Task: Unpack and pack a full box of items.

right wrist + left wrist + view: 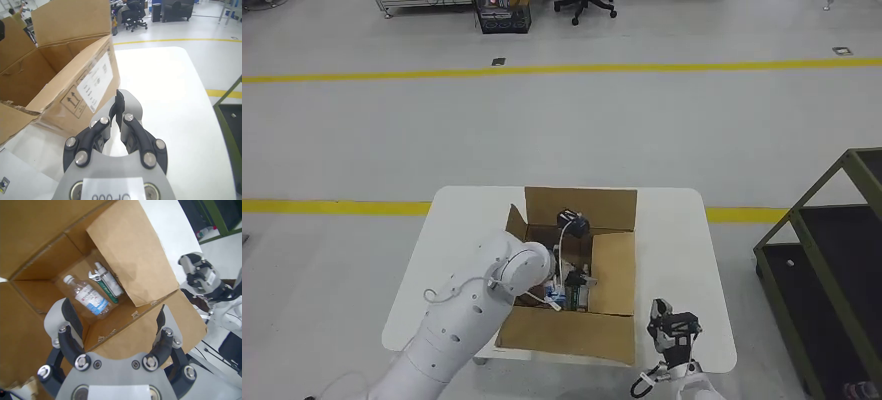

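Table [462, 260] bears the box [572, 338]; left gripper [113, 306] hangs over it, fingers [70, 313] apart, right gripper [118, 106] beside, fingers [120, 102] together.

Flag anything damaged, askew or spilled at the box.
The cardboard box has a ragged, torn flap edge at one corner, corrugation exposed, and torn tape scraps along a flap fold. Inside, the plastic bottle, wrench and spray bottle lie on their sides; nothing looks spilled.
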Action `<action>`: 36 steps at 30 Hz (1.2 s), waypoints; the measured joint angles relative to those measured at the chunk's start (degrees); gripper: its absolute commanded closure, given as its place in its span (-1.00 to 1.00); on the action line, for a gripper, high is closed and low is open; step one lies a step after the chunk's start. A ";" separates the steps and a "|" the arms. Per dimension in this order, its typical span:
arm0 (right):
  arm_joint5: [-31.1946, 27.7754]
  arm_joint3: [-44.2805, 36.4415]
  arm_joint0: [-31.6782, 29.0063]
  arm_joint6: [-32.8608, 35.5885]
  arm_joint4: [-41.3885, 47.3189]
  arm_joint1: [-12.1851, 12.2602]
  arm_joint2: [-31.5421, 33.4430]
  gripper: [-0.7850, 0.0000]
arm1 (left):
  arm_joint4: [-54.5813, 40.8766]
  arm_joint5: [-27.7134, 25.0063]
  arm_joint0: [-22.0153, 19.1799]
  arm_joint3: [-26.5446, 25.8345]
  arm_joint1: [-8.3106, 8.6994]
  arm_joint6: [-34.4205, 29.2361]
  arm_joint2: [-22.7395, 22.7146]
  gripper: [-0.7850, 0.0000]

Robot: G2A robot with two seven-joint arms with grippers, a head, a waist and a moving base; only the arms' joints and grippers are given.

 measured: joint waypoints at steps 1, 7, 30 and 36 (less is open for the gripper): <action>-0.28 0.81 0.43 -0.47 -0.01 -0.12 -0.63 1.00 | -1.00 -0.06 -0.08 0.77 -0.11 -0.04 0.16 -1.00; -1.85 5.46 2.95 -1.81 -0.61 -0.76 -4.01 1.00 | -5.43 -1.52 -1.42 5.57 -0.48 -0.38 0.57 -1.00; 3.33 -11.44 -13.72 -2.78 6.09 1.48 13.67 1.00 | -25.83 4.89 -4.45 21.47 -4.23 6.83 3.74 -1.00; 3.88 -14.00 -15.91 -2.50 5.46 1.33 13.35 1.00 | -30.82 5.27 -8.82 32.43 -6.39 10.65 5.37 -1.00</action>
